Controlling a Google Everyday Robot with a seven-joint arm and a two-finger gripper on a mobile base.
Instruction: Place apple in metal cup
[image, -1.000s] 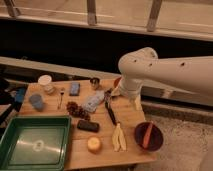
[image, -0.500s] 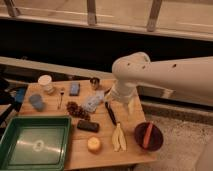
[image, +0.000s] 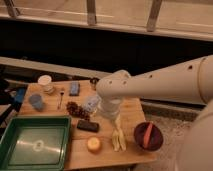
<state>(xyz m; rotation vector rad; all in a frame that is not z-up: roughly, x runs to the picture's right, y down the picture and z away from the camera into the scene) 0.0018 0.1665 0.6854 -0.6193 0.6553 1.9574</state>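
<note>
**Now: gripper hanging over mid-counter, apple sitting near the front edge**

Right now the white arm is reaching in from the right and bending down over the middle of the wooden counter. The gripper is hanging close over the boards, just beside a pale blue packet and just behind the far end of the banana. Whether it is open or closed, or gripping anything, I cannot tell.

The apple is sitting on the counter near the front edge, between the green tray and the banana, in front of a dark block. The metal cup is standing at the back edge, just beside the arm's bend and well apart from the apple. A dark red bowl is sitting at the right end.
</note>
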